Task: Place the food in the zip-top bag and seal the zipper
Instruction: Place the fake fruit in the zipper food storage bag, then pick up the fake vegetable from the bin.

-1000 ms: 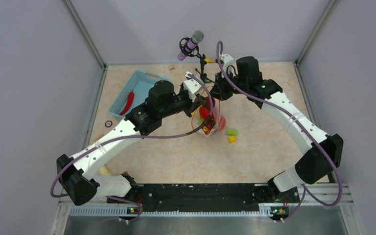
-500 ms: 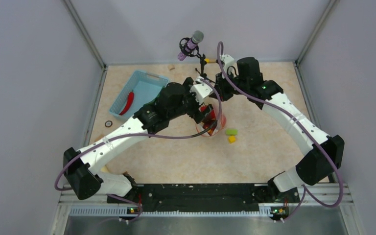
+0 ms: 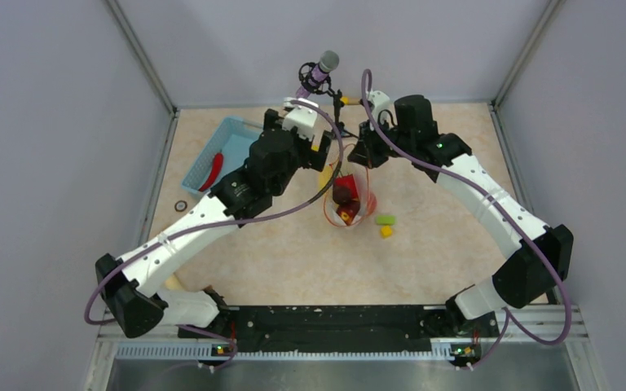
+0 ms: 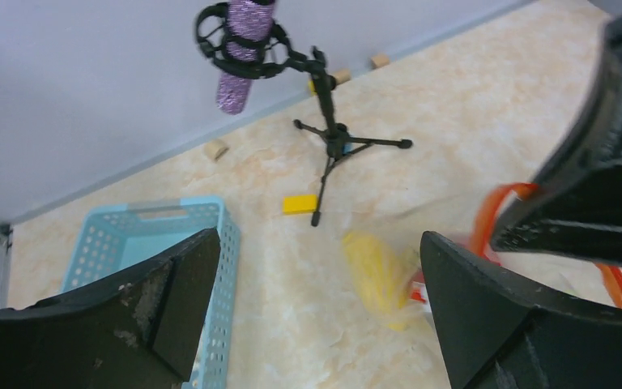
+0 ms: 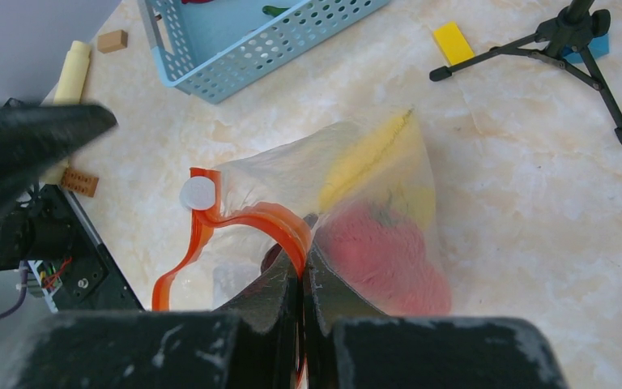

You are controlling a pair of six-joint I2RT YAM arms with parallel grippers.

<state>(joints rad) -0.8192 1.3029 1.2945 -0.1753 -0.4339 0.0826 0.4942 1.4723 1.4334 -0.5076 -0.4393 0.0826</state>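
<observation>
Clear crinkly zip-top bag, orange-red zipper clenched in right pincer, left pincer released: single hold may sag, spilling plastic toy food.

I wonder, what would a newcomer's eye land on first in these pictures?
Most likely the clear zip-top bag at the centre, its orange-red zipper pinched by the shut right gripper, with a yellow banana and red tomato showing inside. Next, the left gripper hanging wide open and empty near it, then the light-blue basket holding a red chili at the far left.
</observation>
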